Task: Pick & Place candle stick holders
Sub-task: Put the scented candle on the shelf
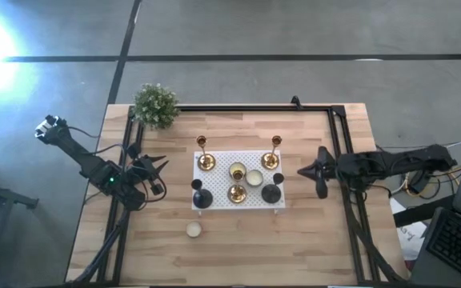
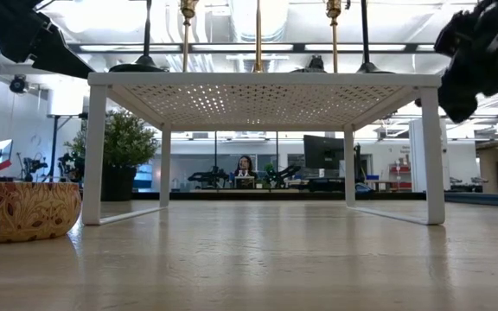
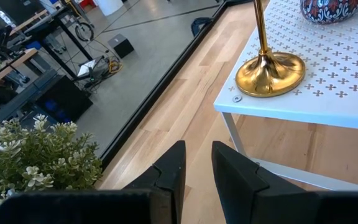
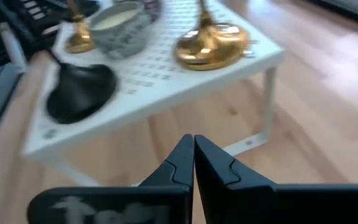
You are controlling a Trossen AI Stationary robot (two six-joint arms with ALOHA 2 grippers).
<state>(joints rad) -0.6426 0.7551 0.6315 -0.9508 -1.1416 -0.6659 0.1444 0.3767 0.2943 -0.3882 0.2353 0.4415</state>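
A white perforated rack [image 1: 214, 200] stands mid-table. On it stand three brass candle stick holders [image 1: 205, 160] [image 1: 272, 158] [image 1: 237, 193] and two tall black ones [image 1: 202, 198] [image 1: 272, 192], each on its round base. My left gripper [image 1: 157, 166] hovers left of the rack, slightly open and empty. In its wrist view [image 3: 199, 155] the near brass holder [image 3: 271, 71] is ahead. My right gripper [image 1: 304, 170] hangs right of the rack, shut and empty. Its wrist view [image 4: 193, 142] shows a brass holder [image 4: 211, 45] and a black one [image 4: 79, 90].
Two small bowls [image 1: 237, 170] [image 1: 254, 178] sit on the rack between the holders. A patterned bowl [image 1: 193, 230] stands on the table near the front edge. A potted plant [image 1: 155, 104] is at the far left corner. A black frame [image 1: 338, 128] runs along the table's edges.
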